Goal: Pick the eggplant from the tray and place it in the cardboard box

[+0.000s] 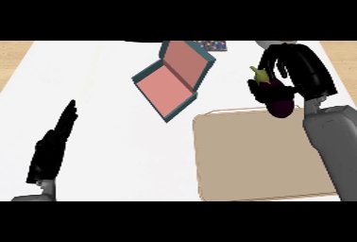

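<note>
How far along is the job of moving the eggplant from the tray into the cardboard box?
Done: the eggplant is off the tray, lifted above its far edge. In hand: the right hand is curled round it. Left: carrying it to the open cardboard box and releasing it inside. The left hand rests open at lower left.

White tabletop (105, 142) with wooden edges at both sides, open cardboard box (171, 78) (teal outside, pink inside) lying near its far middle, flat tan tray (258, 160) at near right, a patterned item (213, 45) at the far edge

Dark purple eggplant (277, 98) held above tan tray's (258, 156) far edge.
</note>
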`<action>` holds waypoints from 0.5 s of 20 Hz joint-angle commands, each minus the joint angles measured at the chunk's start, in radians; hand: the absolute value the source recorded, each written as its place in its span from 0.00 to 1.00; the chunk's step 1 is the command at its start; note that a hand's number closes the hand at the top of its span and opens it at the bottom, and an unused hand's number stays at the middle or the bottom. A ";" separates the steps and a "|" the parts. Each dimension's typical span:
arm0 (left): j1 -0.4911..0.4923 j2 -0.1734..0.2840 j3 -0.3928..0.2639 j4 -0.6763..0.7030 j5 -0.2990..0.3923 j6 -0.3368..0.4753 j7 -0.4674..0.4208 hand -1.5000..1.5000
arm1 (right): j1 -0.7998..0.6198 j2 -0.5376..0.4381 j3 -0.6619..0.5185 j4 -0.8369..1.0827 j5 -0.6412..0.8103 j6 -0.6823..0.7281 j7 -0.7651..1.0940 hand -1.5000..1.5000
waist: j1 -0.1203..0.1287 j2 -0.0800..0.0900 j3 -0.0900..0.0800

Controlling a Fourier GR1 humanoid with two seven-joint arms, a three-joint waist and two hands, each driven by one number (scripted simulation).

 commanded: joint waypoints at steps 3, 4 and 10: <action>-0.028 0.001 0.017 0.042 0.002 -0.017 -0.021 0.50 | -0.172 0.119 0.020 0.015 -0.003 0.032 0.063 1.00 | 0.006 0.003 -0.001; 0.004 -0.028 -0.011 0.045 -0.034 0.012 -0.048 0.50 | -0.172 0.110 -0.014 0.002 -0.039 0.063 0.059 1.00 | 0.003 0.002 -0.001; 0.000 -0.042 -0.022 0.003 -0.054 0.014 -0.004 0.50 | -0.336 0.213 -0.004 0.229 0.055 0.013 0.083 1.00 | 0.009 0.003 -0.001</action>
